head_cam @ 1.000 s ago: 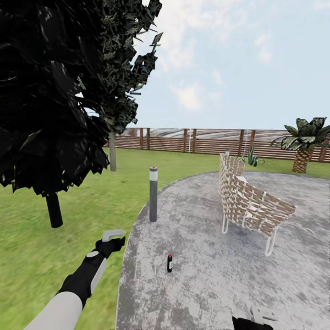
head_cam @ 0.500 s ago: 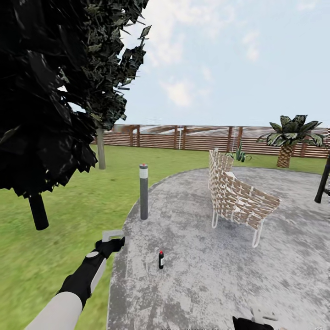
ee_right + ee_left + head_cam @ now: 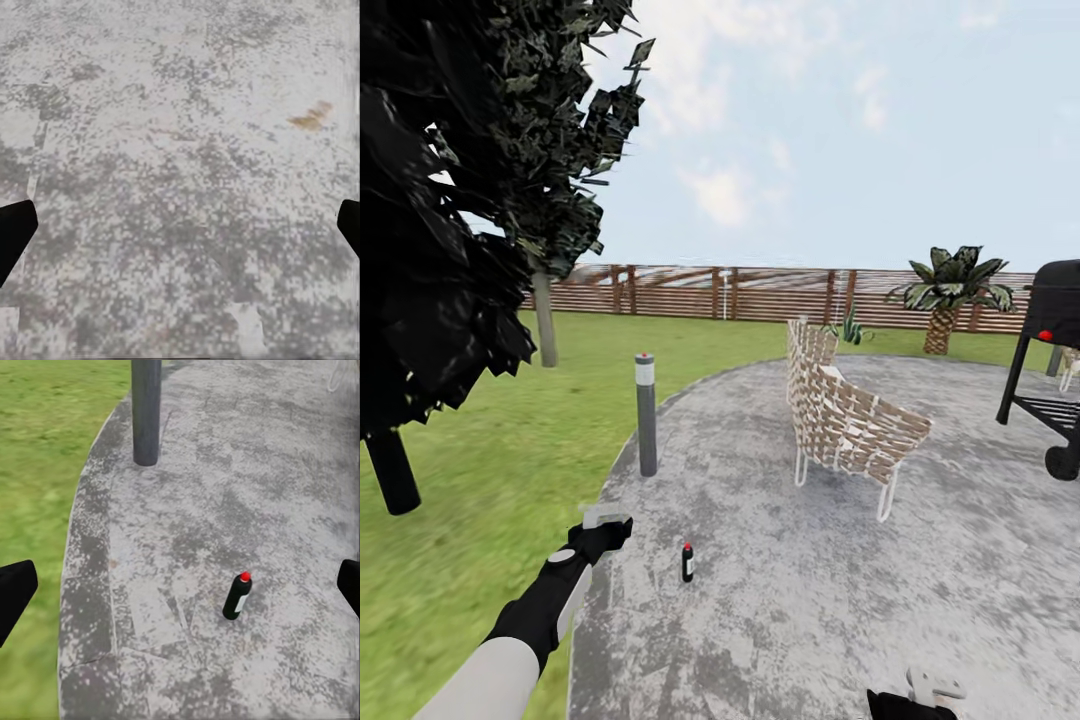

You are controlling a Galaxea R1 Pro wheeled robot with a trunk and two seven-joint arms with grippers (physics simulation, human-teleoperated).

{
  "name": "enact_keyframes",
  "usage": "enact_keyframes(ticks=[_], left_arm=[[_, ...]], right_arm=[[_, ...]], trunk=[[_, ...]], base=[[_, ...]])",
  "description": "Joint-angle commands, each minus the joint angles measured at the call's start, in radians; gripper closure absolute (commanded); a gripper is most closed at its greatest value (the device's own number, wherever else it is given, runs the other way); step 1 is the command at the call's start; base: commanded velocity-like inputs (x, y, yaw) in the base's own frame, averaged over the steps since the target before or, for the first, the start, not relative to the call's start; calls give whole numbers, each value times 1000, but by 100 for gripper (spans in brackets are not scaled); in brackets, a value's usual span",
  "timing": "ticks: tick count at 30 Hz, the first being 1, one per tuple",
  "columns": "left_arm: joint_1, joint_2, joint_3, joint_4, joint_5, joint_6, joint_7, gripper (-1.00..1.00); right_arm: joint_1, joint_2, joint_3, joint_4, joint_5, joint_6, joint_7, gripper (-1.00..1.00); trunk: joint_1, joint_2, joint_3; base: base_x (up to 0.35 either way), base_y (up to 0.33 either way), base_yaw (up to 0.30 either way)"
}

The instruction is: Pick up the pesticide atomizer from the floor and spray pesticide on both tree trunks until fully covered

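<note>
The pesticide atomizer (image 3: 687,562), a small dark bottle with a red cap, stands upright on the grey paved floor (image 3: 810,600) of the garden. My left gripper (image 3: 605,520) hangs open a little to its left and above the paving edge. In the left wrist view the atomizer (image 3: 237,596) stands ahead of my open left gripper (image 3: 180,589), apart from both fingers. My right gripper (image 3: 925,690) sits low at the near right; in the right wrist view the right gripper (image 3: 180,225) is open over bare paving. A grey tree trunk (image 3: 544,310) rises from the lawn at the back left.
A grey bollard (image 3: 647,415) stands at the paving's left edge, beyond the bottle. A woven chair (image 3: 845,420) sits mid-paving and a black grill (image 3: 1055,360) at far right. A dark-leaved tree (image 3: 420,250) with a black trunk (image 3: 392,470) looms close left. Fence (image 3: 760,295) and palm (image 3: 950,300) behind.
The whole picture has slid left, so the camera has turned right; the black grill has come into view. Both arms keep their place in the frame.
</note>
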Motion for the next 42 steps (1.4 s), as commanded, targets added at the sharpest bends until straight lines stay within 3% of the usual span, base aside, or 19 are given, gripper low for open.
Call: enact_keyframes(ticks=[1,13,37,42], left_arm=[[0,0,0,0,1,1,0,-100],[0,-1,2,0,6,-3,-1,-100],[0,0,0,0,0,-2,-1,-100],[0,0,-1,1,0,-1,-2,-100]], right_arm=[[0,0,0,0,0,0,0,-100],[0,1,2,0,4,-1,0,-100],[0,1,0,-2,8,-1,0,-100],[1,3,1,-53,8,0,0,-100]], trunk=[[0,0,-1],[0,0,-15],[0,0,-16],[0,0,-16]], base=[[0,0,-201],[0,0,-151],[6,0,-4],[288,0,0]])
